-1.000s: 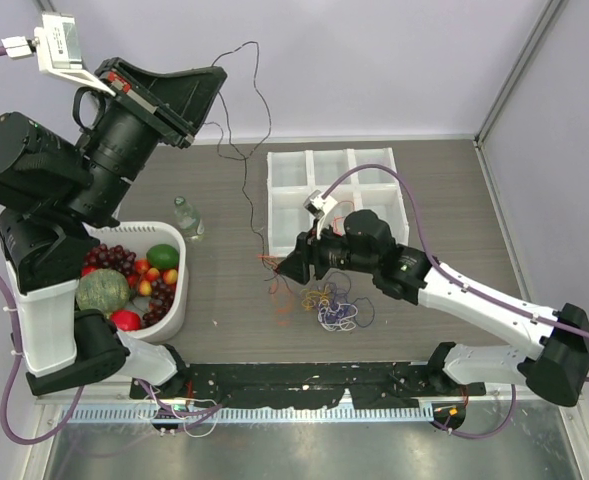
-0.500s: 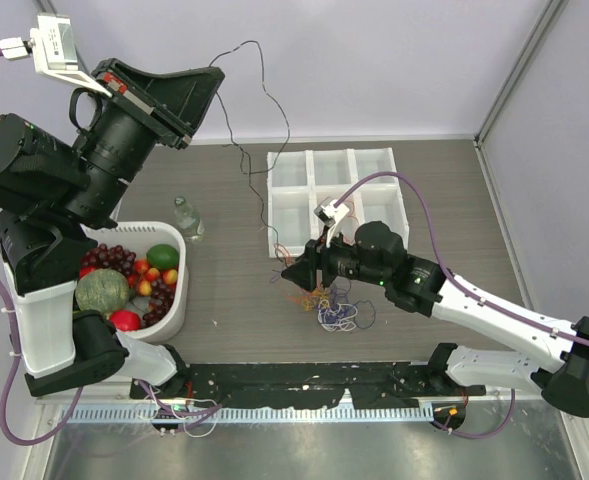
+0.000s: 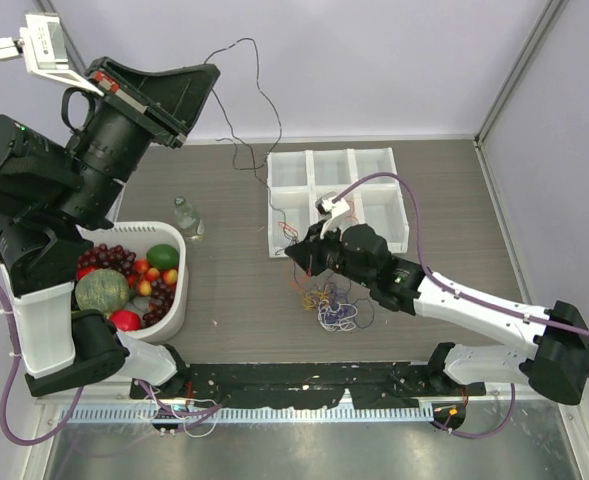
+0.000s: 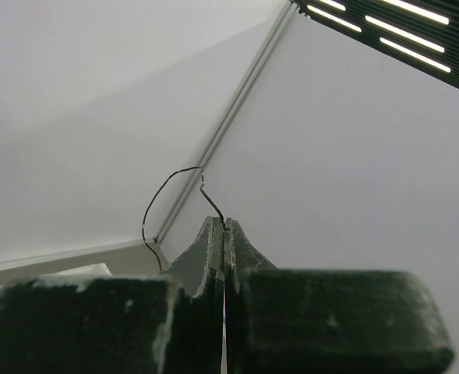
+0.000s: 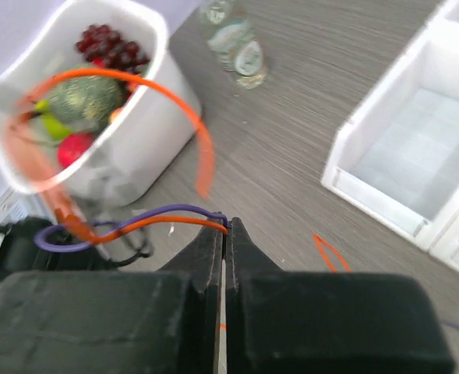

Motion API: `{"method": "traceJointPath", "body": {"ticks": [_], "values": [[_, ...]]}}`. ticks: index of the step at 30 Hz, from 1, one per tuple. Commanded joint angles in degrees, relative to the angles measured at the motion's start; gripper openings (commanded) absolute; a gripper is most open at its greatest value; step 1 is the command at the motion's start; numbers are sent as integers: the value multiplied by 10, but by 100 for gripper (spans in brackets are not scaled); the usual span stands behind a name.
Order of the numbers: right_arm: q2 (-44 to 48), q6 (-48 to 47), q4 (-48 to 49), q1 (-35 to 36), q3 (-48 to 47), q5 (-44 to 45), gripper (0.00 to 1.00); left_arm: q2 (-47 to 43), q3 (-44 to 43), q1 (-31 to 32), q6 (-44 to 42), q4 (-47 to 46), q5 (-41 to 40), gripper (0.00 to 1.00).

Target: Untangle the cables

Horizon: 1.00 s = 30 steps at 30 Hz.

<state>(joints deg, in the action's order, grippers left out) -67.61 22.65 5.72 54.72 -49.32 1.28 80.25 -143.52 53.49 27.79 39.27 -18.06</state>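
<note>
- Right wrist view: the right gripper is pinched shut on an orange wire. A purple wire runs into the same pinch, and I cannot tell whether both are truly clamped.
- High above the table, the left gripper is closed on a black wire partway along its length. From there the wire drapes in kinks down towards the white tray.
- The other cables lie in a small knot on the table, just on the near side of the right gripper, between the tray and the arms' bases.
- To do this step well, I judge, the orange strand should be drawn away slowly and low while watching the knot. If the knot drags along, the purple strand is probably snagged and wants freeing first.
- Pulling away from the black wire's line should avoid crossing the strands anew.
- The wires are hair-thin, smooth and springy, and they hold their loops and curls. They would likely slip from flat pads unless pinched near the tips.
- The table is grey-brown, wood-grained and matt.
- The tray is hard, glossy plastic with square compartments, and its rims could catch a loop.
</note>
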Motion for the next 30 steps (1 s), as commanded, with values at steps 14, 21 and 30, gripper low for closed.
{"method": "traceJointPath", "body": {"ticks": [14, 21, 30], "values": [[214, 221, -257, -5, 261, 261, 1, -28, -21, -2, -139, -104, -94, 0], [217, 237, -330, -5, 202, 287, 1, -7, 18, -1, -148, -78, -110, 0], [152, 244, -392, -5, 118, 259, 42, 13, 105, -3, -179, -71, -125, 0]]}}
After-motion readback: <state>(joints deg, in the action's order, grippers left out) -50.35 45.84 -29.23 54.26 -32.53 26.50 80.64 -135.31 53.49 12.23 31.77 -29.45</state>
